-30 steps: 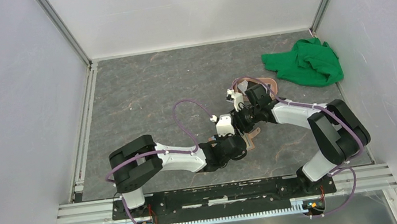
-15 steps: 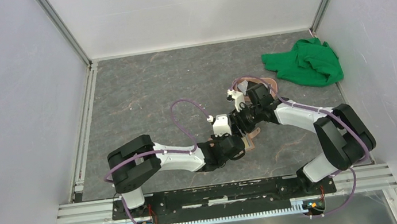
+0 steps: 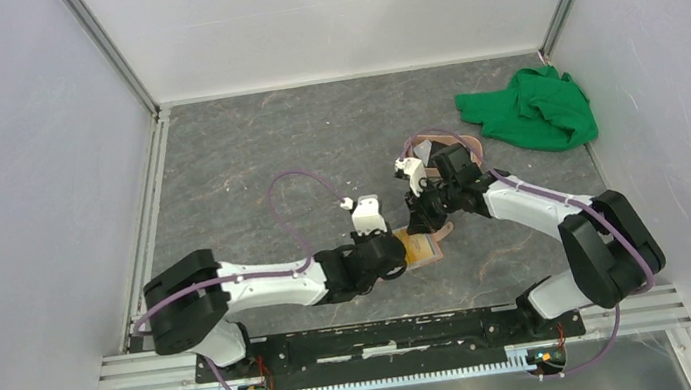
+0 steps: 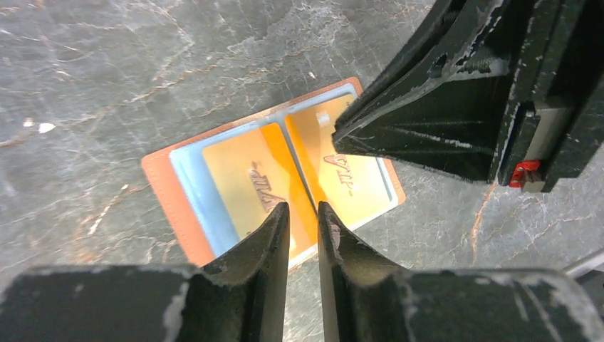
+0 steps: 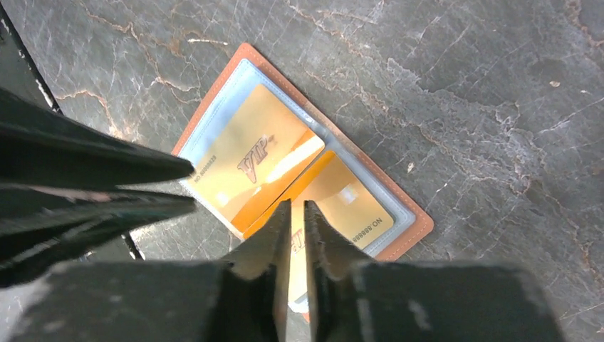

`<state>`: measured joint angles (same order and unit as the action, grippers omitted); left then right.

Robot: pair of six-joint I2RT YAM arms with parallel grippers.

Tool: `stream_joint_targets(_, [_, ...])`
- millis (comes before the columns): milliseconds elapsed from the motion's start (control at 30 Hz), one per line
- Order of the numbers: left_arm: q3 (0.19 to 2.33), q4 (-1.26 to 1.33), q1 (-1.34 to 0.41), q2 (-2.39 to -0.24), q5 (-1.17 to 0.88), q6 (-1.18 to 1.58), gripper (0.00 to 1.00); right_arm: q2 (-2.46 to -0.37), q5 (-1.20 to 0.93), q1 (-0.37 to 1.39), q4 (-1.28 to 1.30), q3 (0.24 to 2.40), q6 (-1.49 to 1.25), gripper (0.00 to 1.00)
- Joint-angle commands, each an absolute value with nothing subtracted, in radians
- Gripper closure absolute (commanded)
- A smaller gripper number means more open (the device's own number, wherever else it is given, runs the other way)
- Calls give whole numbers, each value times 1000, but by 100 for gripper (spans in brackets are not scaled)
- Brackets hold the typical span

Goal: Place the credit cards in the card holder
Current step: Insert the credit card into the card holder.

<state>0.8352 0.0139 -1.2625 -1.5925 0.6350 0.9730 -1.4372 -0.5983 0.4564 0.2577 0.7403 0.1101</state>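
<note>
Grey marbled table (image 3: 247, 168), white walls on three sides. Green cloth (image 3: 527, 111) bunched at the far right. Pink tray (image 3: 471, 145) just beside it, partly hidden under the right arm.

Card holder (image 4: 165, 187) lies open and flat towards the front of the table, between the two arms. It has a tan rim, with the pale blue lining facing up. Two gold cards (image 4: 242, 185) sit on it side by side, one on each half, both lettered VIP. Whether they are tucked into pockets or only laid on top, cannot tell.

Left gripper (image 4: 303, 214) hangs over the holder's near edge, tips above one card's corner. Its fingers are a thin slit apart; the card shows through and nothing sits between them.

Right gripper (image 5: 298, 214) comes in from the far side, tips over the other card. Its fingers are also nearly together, with gold showing in the slit. Cannot tell whether it pinches anything.

Both grippers are close together over the holder.
</note>
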Motion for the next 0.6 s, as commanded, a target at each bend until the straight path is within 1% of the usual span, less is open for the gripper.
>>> stream_joint_targets(0, [761,34,-1256,-1486,693,888,71,-1454,-613,465,298,790,216,89])
stream_joint_targets(33, [738,49,-1255,-1465,684,873,69,-1465,-613,466,315,806,240,91])
stream_joint_targets(100, [688,81,-1255,-1423,663,846,64,-1488,-620,471,362,837,283,92])
stream_joint_targets(167, [638,118,-1251,-1376,637,838,56,-1505,-645,475,397,859,328,93])
stream_joint_targets(300, [524,210,-1237,-1266,578,850,46,-1543,-701,479,433,886,376,94])
stream_joint_targets(433, [410,305,-1209,-1165,527,880,39,-1585,-726,488,449,904,385,95])
stream_joint_targets(567, [328,441,-1160,-1104,436,902,36,-1612,-735,493,457,917,388,95])
